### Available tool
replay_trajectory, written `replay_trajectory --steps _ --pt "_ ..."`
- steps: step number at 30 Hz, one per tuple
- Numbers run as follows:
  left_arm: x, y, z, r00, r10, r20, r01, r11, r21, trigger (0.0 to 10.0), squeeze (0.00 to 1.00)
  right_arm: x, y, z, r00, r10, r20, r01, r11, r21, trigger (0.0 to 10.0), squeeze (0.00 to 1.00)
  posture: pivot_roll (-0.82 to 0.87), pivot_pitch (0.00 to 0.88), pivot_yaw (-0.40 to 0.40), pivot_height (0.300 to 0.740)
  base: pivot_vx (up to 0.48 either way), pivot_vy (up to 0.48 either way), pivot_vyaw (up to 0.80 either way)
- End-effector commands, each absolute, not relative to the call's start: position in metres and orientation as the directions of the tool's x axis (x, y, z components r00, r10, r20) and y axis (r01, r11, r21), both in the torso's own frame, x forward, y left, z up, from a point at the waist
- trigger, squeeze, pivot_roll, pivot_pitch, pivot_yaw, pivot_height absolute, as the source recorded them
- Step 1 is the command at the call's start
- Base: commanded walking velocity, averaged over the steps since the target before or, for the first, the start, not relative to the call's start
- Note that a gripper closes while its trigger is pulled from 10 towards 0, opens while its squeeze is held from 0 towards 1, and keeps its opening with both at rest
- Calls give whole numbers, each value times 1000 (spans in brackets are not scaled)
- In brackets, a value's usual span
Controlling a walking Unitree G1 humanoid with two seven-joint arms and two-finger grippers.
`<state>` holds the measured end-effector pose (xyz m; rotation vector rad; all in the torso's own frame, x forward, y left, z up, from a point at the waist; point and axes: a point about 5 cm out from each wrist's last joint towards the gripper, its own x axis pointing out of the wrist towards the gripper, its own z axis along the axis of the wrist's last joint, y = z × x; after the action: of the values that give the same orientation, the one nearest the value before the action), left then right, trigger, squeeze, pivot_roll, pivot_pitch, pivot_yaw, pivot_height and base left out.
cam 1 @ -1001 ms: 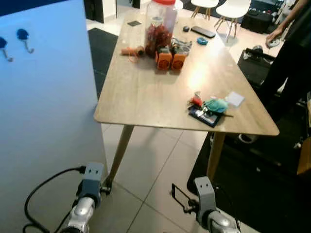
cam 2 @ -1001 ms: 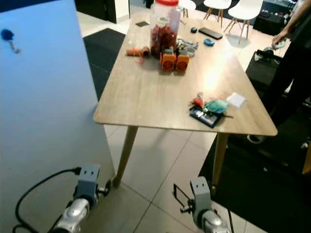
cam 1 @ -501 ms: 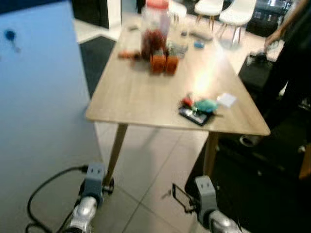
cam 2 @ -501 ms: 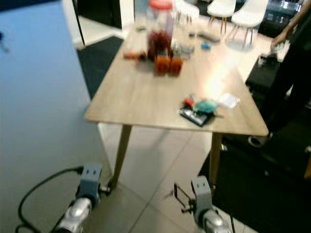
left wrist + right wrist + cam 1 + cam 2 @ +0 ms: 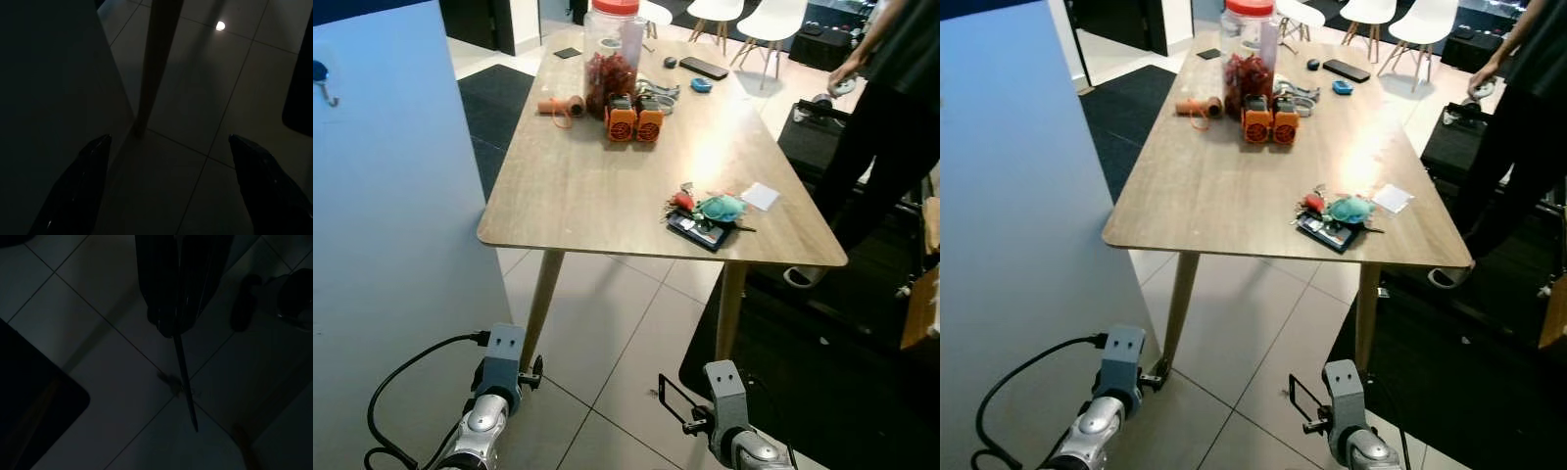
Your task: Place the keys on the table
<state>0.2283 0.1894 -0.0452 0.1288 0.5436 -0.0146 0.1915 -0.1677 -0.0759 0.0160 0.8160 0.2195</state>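
A bunch of keys with red and teal fobs (image 5: 703, 207) lies on a dark flat thing near the front right corner of the wooden table (image 5: 578, 186). An empty hook with a round blue base is on the blue wall at my left. Both arms hang low in front of the table. My left gripper (image 5: 171, 186) is open over the floor tiles beside a table leg (image 5: 154, 63). My right gripper (image 5: 178, 325) is shut, and a thin black-rimmed rectangle (image 5: 185, 382) sticks out from its fingertips.
On the far half of the table stand a big jar with a red lid (image 5: 612, 49), two orange blocks (image 5: 633, 120), a phone (image 5: 704, 68) and small items. A person in black (image 5: 881, 108) stands at the table's right. A black mat (image 5: 822, 362) covers the floor on the right; white chairs (image 5: 781, 18) stand beyond.
The whole picture has shifted and sharpened after a blur, so the camera moved. Both arms hang as before. The person at the right now shows further into the picture.
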Motion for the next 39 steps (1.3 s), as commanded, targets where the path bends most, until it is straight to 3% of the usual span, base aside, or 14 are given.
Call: replay_trajectory --steps 1,7,15,36,39 --pt "228 188 -46 853 24 -522 45 992 119 10000 0 191 -171 -76 665 191 -722 -182 979 91 10000 0 95 10 -76 740 0 0 0" --pt "227 183 -46 855 3 -518 79 988 136 10000 0 190 -174 -76 661 189 -726 -183 979 87 10000 0 91 8 -80 740 0 0 0" --pt "226 179 -48 852 -22 -522 99 988 121 10000 0 189 -177 -76 660 185 -728 -184 980 82 10000 0 89 10 -85 740 0 -455 0" --pt "229 178 -47 845 -30 -534 112 986 122 10000 0 188 -181 -76 659 179 -730 -178 981 80 10000 0 86 10 -87 740 0 0 0" --pt "229 177 -47 843 -40 -536 140 979 147 10000 0 188 -181 -76 659 179 -731 -177 981 80 10000 0 86 12 -87 740 0 -480 0"
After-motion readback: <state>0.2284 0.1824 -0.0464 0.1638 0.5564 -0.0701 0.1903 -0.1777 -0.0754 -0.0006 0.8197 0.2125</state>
